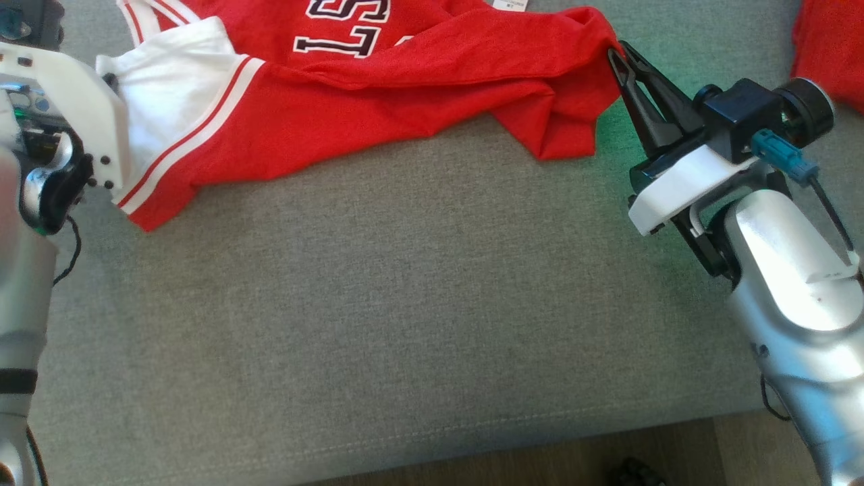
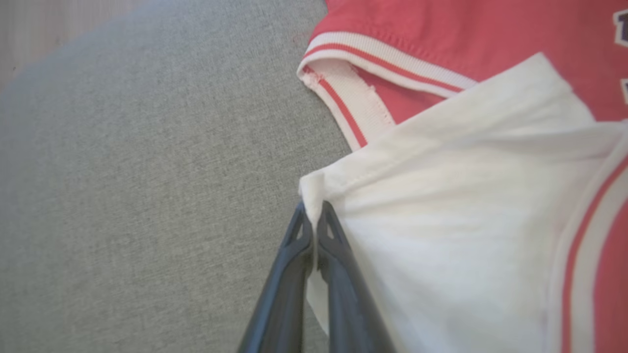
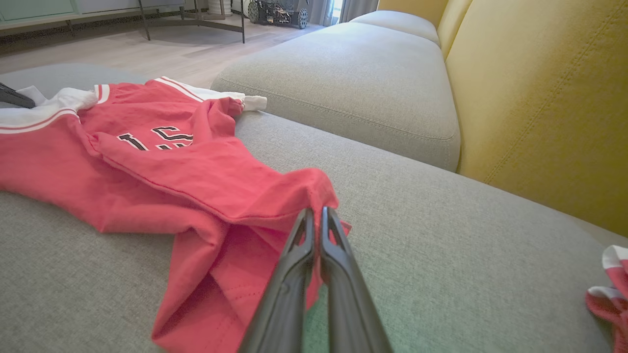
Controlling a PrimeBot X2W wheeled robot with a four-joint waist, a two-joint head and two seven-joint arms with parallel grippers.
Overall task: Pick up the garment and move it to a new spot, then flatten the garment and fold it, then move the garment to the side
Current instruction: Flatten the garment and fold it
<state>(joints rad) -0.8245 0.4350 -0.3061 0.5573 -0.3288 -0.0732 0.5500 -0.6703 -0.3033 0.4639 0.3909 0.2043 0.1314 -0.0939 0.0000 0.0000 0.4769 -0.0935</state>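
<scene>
The garment (image 1: 378,101) is a red jersey with white sleeves, striped trim and dark lettering, lying rumpled across the far part of the grey cushion (image 1: 405,304). My left gripper (image 2: 312,218) is shut on the edge of the white sleeve (image 2: 441,220); in the head view its white wrist housing (image 1: 74,101) covers the fingers at the far left. At the jersey's right end, my right gripper (image 1: 615,57) is shut on a bunched red corner, with the fabric (image 3: 221,196) pinched between the fingertips (image 3: 316,215).
Another red and white cloth (image 1: 830,47) lies at the far right of the cushion, also as the cloth (image 3: 608,294). A second grey cushion (image 3: 368,73) and a yellow sofa back (image 3: 539,98) lie beyond. The cushion's front edge (image 1: 472,439) drops to wooden floor.
</scene>
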